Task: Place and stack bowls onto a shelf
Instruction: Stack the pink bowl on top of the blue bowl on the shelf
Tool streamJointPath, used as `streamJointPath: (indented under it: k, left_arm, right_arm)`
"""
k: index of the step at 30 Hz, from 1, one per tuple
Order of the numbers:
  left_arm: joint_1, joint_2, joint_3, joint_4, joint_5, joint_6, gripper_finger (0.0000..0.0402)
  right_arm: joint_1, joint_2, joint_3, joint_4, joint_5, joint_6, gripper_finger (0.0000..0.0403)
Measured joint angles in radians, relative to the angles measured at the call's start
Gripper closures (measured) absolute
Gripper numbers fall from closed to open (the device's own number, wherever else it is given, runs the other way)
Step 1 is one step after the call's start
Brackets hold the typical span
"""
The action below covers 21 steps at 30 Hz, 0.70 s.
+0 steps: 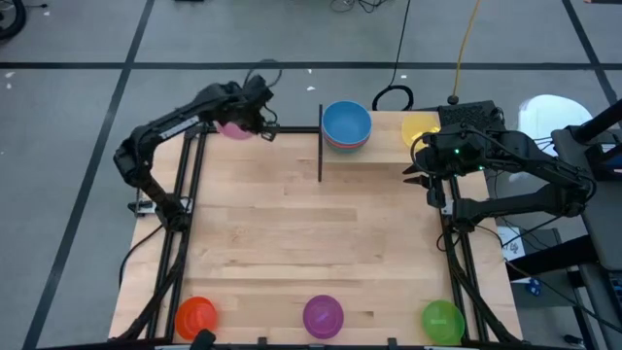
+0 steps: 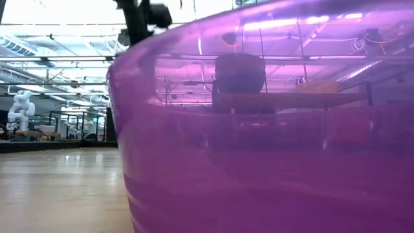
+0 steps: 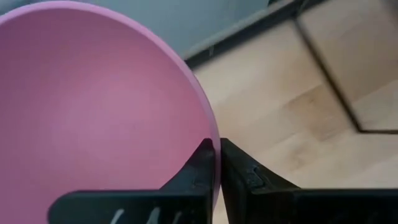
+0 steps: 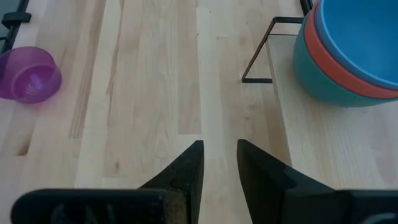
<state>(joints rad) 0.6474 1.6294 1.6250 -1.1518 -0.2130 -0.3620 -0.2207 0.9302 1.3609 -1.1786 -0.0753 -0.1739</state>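
While clamped, left end effector (image 3: 217, 163) on pink bowl (image 3: 93, 112)

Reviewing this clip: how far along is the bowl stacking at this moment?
Done: a stack with the blue bowl on top, red and teal beneath, sits on the shelf. The yellow bowl lies beside it. In hand: the left gripper pinches the pink bowl by its rim, left of the shelf. Left: orange, purple and green bowls at the table's opposite edge. The right gripper is open.
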Motion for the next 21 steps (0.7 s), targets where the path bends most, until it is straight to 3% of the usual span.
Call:
streamJointPath:
  k: [10, 17, 21]
  left_arm:
    - [-0.092, 0.008, 0.462, -0.201, -0.031, 0.012, 0.039]
    - [-0.148, 0.007, 0.621, -0.182, -0.016, 0.013, 0.039]
    - [-0.161, 0.018, 0.656, -0.097, 0.052, 0.022, 0.039]
  right_arm:
    - [0.0, 0.0, 0.0, 0.0, 0.001, -0.033, 0.0314]
    - [0.0, 0.0, 0.0, 0.0, 0.002, -0.033, 0.0314]
    - [0.0, 0.0, 0.0, 0.0, 0.045, -0.029, 0.0314]
